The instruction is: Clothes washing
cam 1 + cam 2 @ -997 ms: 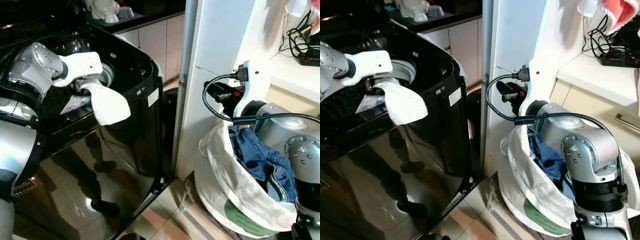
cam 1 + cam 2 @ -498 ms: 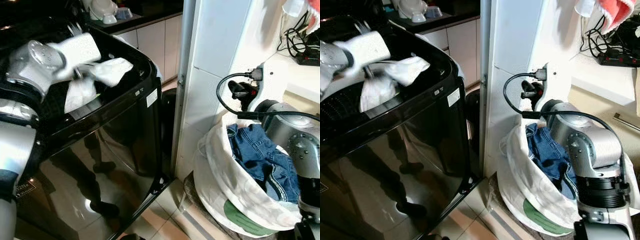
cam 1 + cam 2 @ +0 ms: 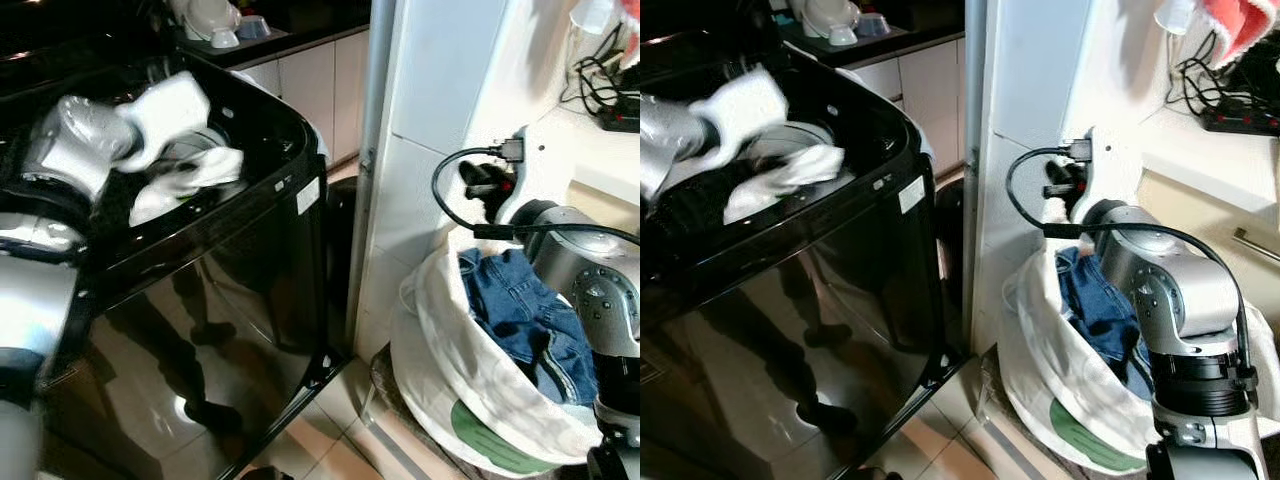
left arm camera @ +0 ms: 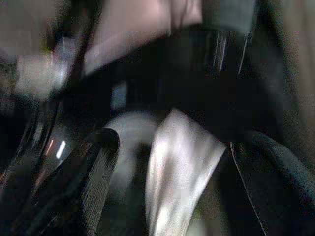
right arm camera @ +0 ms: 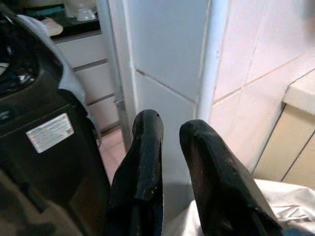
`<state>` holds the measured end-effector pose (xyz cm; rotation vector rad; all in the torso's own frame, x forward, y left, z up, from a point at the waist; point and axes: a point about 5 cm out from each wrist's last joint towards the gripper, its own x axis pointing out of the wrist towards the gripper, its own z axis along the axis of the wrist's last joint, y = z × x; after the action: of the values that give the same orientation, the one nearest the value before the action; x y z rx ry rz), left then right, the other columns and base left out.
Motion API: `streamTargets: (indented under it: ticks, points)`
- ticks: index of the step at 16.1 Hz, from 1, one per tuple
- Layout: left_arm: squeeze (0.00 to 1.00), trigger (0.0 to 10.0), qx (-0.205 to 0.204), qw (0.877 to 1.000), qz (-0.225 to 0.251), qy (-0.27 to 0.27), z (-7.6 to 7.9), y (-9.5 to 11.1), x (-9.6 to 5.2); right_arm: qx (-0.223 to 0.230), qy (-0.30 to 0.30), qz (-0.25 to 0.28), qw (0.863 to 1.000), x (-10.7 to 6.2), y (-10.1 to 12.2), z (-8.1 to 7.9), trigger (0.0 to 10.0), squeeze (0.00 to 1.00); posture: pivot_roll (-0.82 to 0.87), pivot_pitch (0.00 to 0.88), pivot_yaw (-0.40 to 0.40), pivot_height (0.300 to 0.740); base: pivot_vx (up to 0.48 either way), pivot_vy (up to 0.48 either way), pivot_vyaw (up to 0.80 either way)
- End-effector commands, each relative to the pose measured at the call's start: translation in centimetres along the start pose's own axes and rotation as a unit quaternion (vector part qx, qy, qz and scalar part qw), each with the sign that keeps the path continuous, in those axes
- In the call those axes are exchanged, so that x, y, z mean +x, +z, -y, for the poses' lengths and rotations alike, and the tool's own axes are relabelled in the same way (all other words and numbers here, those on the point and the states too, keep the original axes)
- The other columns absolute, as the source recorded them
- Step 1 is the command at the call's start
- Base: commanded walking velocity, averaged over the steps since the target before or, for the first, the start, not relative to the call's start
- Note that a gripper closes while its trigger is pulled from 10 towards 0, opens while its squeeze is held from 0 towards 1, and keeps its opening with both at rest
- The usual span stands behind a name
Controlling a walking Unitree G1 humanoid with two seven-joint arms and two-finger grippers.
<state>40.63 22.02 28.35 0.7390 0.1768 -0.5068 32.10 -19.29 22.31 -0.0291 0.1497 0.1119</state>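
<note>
A black top-loading washing machine (image 3: 200, 330) stands on the left with its lid open. A white cloth (image 3: 190, 175) lies crumpled in the opening at the drum's rim. My left arm's white wrist (image 3: 165, 110) hovers blurred just above it. In the left wrist view my left gripper (image 4: 179, 142) is open, its fingers (image 4: 98, 162) spread wide with the cloth (image 4: 177, 172) lying below them. My right gripper (image 3: 482, 182) hangs above a white laundry bag (image 3: 440, 370) holding blue jeans (image 3: 520, 320). Its fingers (image 5: 142, 162) stand slightly apart and hold nothing.
A white pillar with a grey pipe (image 3: 378, 150) separates the machine from the bag. White cabinets (image 3: 310, 90) and a dark counter with white ware (image 3: 215, 20) lie behind. Cables and a power strip (image 3: 610, 100) sit on the ledge at right. Tiled floor (image 3: 330, 440) shows below.
The left arm swung the white cloth from over the machine's front edge up into the opening and let it go. The right gripper moved a little sideways above the bag.
</note>
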Motion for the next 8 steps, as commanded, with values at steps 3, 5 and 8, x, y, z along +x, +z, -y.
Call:
streamTargets:
  ticks: [3, 5, 8]
  points:
    - [0.00, 10.0, -0.153, 0.969, 0.185, -0.059, 2.5, 3.5, 0.7, -0.024, -0.048, -0.044, 0.998, 0.3, -3.0, 2.1, 10.0, 0.00, -0.01, 0.000, 0.087, 0.740, 0.000, 0.000, 0.00]
    - [0.00, 10.0, -0.211, 0.942, 0.242, -0.096, 4.6, 4.1, 1.0, -0.011, -0.048, -0.039, 0.998, 0.2, -2.8, 2.2, 10.0, 0.00, -0.01, 0.000, 0.087, 0.740, 0.000, 0.000, 0.00]
    - [0.00, 10.0, -0.322, 0.875, 0.311, -0.182, 9.3, 5.0, 0.1, 0.159, 0.110, 0.064, 0.979, -0.8, 0.3, -1.0, 10.0, 0.00, -0.02, 0.000, 0.089, 0.740, 0.000, 0.000, 0.00]
